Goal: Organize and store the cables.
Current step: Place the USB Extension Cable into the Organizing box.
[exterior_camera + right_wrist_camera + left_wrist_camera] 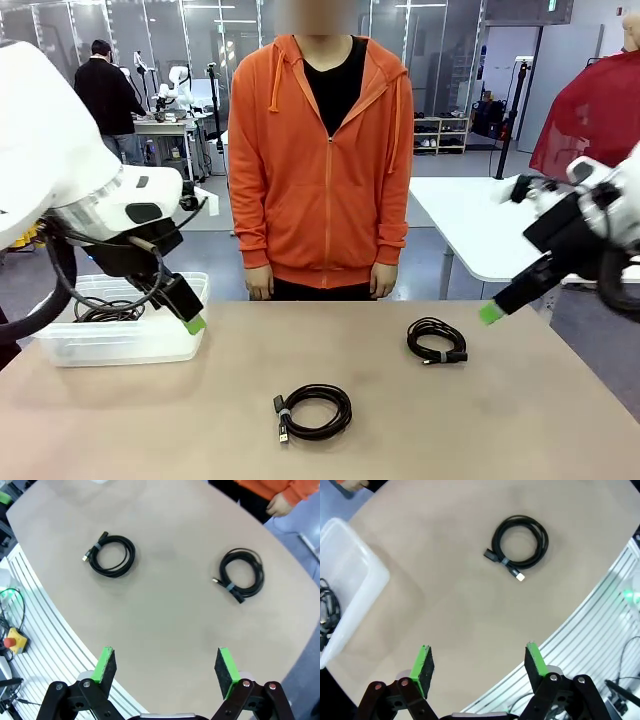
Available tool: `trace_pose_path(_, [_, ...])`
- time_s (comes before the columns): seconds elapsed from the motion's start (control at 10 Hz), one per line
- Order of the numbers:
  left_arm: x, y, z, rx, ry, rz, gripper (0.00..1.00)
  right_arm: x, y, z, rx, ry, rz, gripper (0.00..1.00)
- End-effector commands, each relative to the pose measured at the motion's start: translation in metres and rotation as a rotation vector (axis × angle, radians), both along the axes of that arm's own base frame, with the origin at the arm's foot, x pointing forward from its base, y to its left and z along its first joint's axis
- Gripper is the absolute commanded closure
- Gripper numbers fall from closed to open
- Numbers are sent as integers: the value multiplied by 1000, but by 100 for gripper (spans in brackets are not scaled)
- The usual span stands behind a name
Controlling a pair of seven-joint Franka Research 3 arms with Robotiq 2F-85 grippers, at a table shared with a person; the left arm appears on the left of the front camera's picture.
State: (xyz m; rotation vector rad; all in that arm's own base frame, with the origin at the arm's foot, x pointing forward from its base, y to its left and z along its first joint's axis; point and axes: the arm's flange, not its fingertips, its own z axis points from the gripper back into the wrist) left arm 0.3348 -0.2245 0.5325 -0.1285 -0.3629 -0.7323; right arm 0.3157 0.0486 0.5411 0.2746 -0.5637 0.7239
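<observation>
Front view: both my jaws hang spread, empty, over the worktop [150,430]; near cable [314,411] and far cable [436,340] lie coiled.

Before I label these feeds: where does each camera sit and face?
Front: robot's side, facing the person across the table; left arm and right arm show.
Left wrist: above the table, looking down at the bin; open left gripper shows.
Right wrist: looking down at the far cable; open right gripper shows.
All share the near cable.
</observation>
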Motion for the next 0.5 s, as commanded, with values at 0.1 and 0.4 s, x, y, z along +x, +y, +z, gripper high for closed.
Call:
trace_pose_path(0.1, [42, -26, -33, -21, 194, 52, 8, -58, -28, 27, -54, -76, -9, 0])
trace_pose_path(0.4, [74, -47, -77, -104, 213, 132, 8, -75, -34, 69, -88, -122, 6, 0])
